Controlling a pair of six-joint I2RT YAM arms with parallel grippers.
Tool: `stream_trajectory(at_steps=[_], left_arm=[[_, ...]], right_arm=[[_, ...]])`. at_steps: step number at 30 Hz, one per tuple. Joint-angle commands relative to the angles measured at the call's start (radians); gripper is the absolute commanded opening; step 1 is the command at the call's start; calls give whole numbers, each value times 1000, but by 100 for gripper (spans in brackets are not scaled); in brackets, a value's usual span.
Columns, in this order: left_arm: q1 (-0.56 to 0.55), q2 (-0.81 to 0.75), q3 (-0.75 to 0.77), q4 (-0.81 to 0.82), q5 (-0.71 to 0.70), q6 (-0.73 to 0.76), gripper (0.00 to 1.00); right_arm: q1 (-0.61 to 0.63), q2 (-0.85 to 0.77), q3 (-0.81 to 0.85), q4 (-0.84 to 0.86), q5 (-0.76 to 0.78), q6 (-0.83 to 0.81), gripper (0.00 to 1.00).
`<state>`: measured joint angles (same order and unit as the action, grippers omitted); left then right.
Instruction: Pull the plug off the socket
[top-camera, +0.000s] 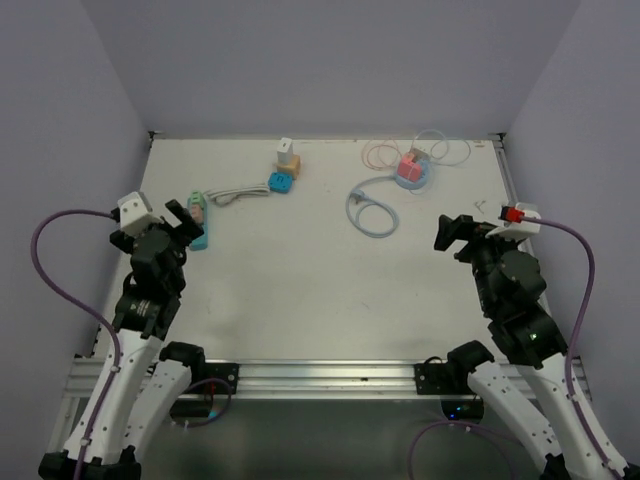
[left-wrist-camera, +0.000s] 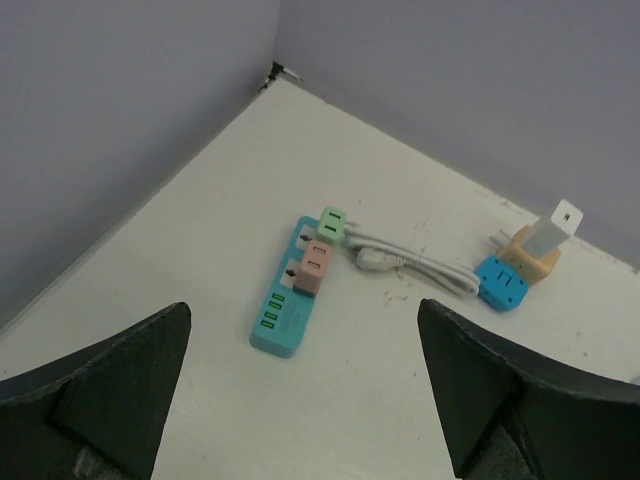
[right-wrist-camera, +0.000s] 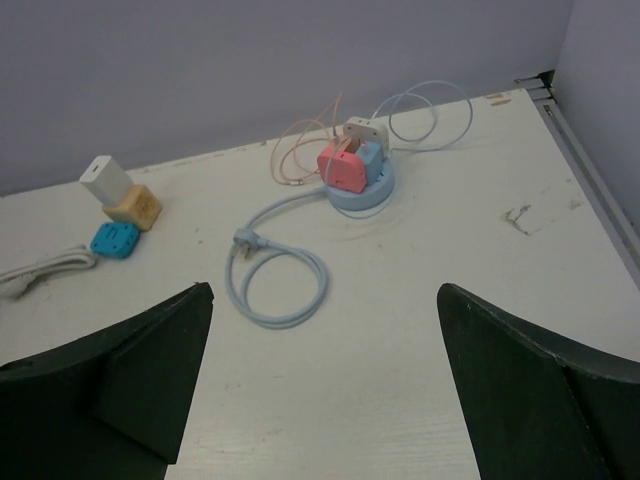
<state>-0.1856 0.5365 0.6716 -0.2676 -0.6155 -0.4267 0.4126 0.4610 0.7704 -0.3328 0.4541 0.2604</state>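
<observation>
Plug choices show in the top view: a green plug (top-camera: 196, 199) sits in the teal power strip (top-camera: 200, 240) just beside the left gripper (top-camera: 185, 223); that and the right gripper (top-camera: 452, 236) gape wide, holding nothing. In the left wrist view the strip lies ahead between the fingers (left-wrist-camera: 120, 380), loose, so pulling may drag it. In the right wrist view a pink plug (right-wrist-camera: 340, 165) on a round socket (right-wrist-camera: 362, 196), well apart, invites a wrong pick.

I work in a robot test cell, a lab set-up rather than a home or shop. Plain lilac walls (top-camera: 330, 60) box in a flat white surface (top-camera: 320, 300) on three sides. My two arms (top-camera: 150, 290) are bolted to a metal rail (top-camera: 320, 375) at its near edge, and purple cables (top-camera: 70, 214) loop off them. A teal power strip (left-wrist-camera: 290, 300), plug cubes (left-wrist-camera: 503, 283) and coiled cords (right-wrist-camera: 280, 290) lie on it, spread well apart.
</observation>
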Motion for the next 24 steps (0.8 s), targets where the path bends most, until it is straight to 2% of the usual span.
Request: stream_trajectory(at_steps=[1,7,14,20,24], left_arm=[[0,130,45,30,101,28,100],[12,388,112,-45,168,19,100],[185,688,146,-41,370,-4,99],[216,917,226,-30,327,37,98],[221,1014,252,20,306,94,95]], right_arm=[[3,28,43,-3,-51,-10,99],[3,50,46,-3,-95,-7,99],[3,65,46,-3,-164,-10,99],[5,56,44,-11,-212,-4,99],[5,31,35,-5,-215,-1,99]])
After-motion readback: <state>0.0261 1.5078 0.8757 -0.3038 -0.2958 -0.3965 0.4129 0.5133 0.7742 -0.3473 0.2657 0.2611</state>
